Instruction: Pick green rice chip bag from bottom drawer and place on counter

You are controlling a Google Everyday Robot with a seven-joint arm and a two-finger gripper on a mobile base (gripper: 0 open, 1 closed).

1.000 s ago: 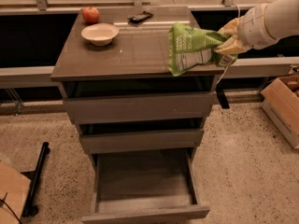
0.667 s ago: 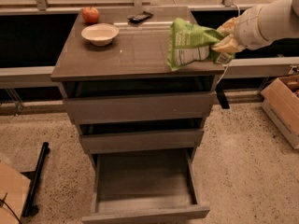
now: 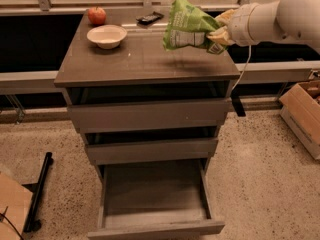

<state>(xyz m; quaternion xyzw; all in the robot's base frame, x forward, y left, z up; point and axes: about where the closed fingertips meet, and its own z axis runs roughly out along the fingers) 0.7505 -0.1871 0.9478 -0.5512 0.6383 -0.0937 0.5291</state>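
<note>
The green rice chip bag [image 3: 189, 26] hangs in the air above the right half of the counter [image 3: 135, 59], its white label panel facing me. My gripper [image 3: 217, 31] comes in from the right on the white arm and is shut on the bag's right edge. The bag is clear of the counter top and casts a shadow on it. The bottom drawer [image 3: 155, 204] is pulled out at the foot of the cabinet and its inside is bare.
A white bowl [image 3: 106, 36], a red apple [image 3: 97, 15] and a small dark object [image 3: 149, 18] sit at the back of the counter. The two upper drawers are slightly open. A cardboard box [image 3: 302, 115] stands on the floor at right, a black stand leg [image 3: 40, 191] at left.
My gripper has carried the bag further left and toward the back, from the counter's right edge to over its right half.
</note>
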